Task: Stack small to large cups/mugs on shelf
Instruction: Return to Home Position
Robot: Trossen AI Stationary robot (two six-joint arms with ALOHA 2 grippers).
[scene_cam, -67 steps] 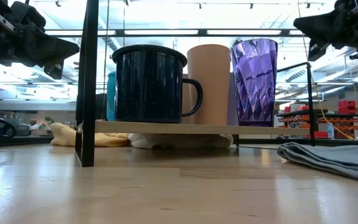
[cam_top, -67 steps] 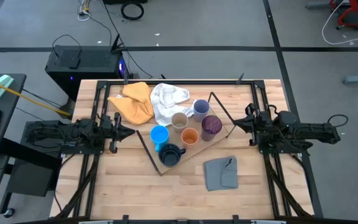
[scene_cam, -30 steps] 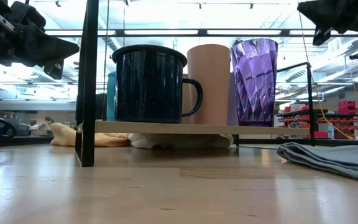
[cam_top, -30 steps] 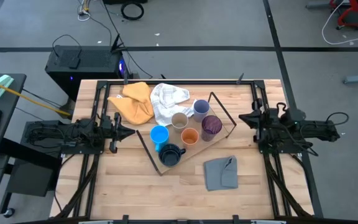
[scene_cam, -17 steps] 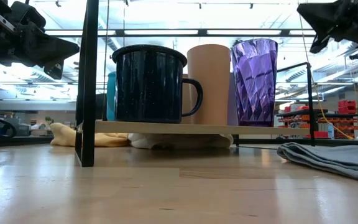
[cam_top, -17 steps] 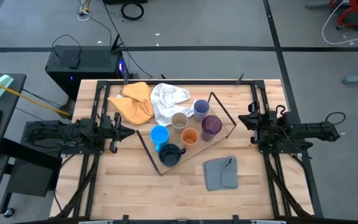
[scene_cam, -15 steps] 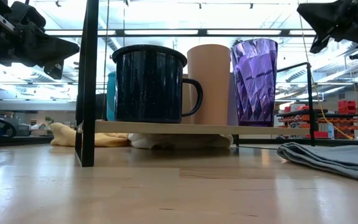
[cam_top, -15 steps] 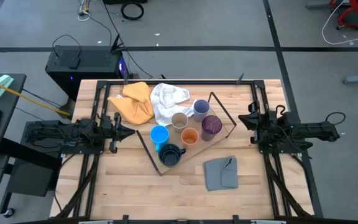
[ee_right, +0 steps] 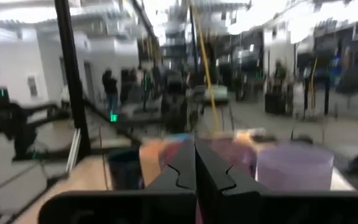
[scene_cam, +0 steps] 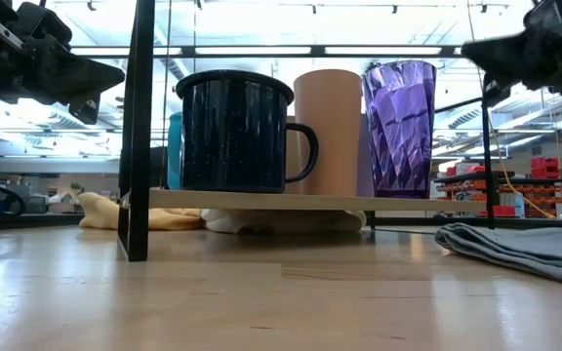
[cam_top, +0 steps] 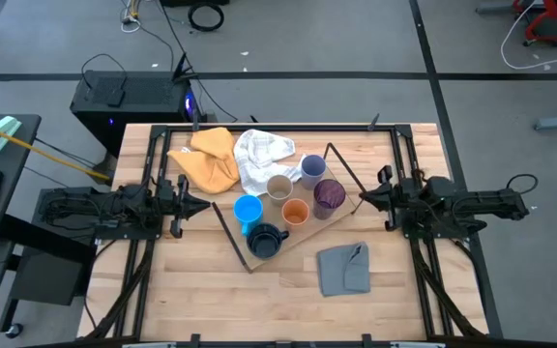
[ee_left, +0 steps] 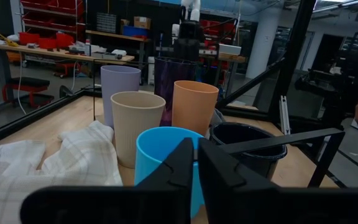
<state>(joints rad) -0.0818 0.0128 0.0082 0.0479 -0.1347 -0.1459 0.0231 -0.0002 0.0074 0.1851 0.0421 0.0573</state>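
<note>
- A wooden table seen from above, with a light-wood shelf [cam_top: 309, 228] lying at an angle in the middle, its thin black wire frame rising at two sides
- All six cups stand upright on the shelf with their mouths up, packed in two close rows so they fit the board without nesting
- The row farther from the front edge of the table holds a lavender cup [cam_top: 312, 168], a beige cup [cam_top: 278, 187] and a bright blue mug [cam_top: 248, 210]
- The nearer row holds a purple cup [cam_top: 329, 194], an orange cup [cam_top: 295, 212] and a dark navy mug [cam_top: 264, 240]
- From table height the navy mug, the orange cup and the purple cup stand side by side on the raised board, bases flat on it
- The left gripper [cam_top: 201, 201] hangs off the shelf's left side, fingers pressed together and holding nothing; this arm waits clear of the cups
- The right gripper [cam_top: 364, 197] hangs just beside the shelf's right edge, near the purple cup but not touching it, fingers also pressed together and empty
- Judging by the layout, the placing looks done and the arms only need to rest away from the shelf
- A yellow cloth [cam_top: 208, 159] and a white cloth [cam_top: 259, 155] lie bunched behind the shelf, a grey cloth [cam_top: 343, 268] in front of it, none touching the cups
</note>
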